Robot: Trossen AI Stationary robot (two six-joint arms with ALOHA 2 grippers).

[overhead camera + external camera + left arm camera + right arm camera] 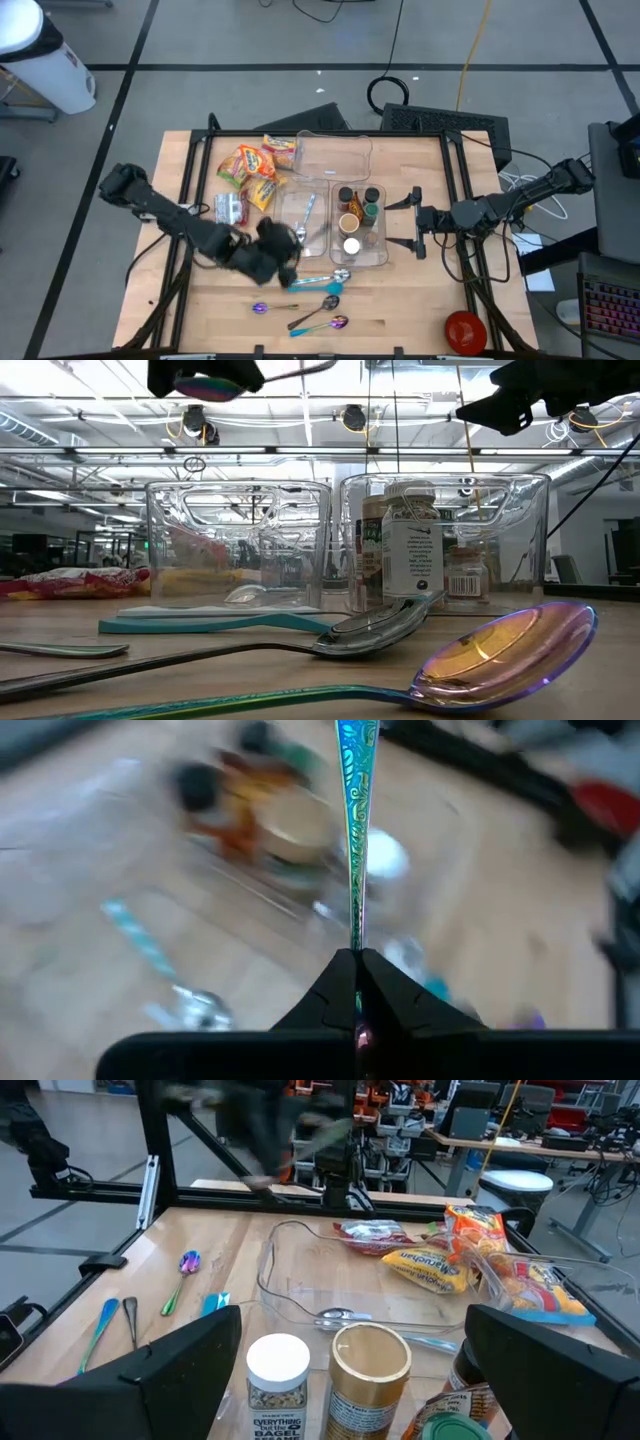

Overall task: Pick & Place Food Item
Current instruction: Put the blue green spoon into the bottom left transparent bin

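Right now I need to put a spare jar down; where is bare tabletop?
Free: the front-left corner left of the loose spoons, and the strip between the jar bin and red bowl. Crowded: snack packets, bins, mid-table, where the left claw holds a spoon.

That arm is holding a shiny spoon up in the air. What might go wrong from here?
The left gripper pinches the iridescent spoon only at its neck, so it might swing or slip out, dropping among the spoons on the table. It hangs near the clear bin, so a low pass might knock the bin or the jars beside it. The right gripper waits open close by; the arms might crowd.
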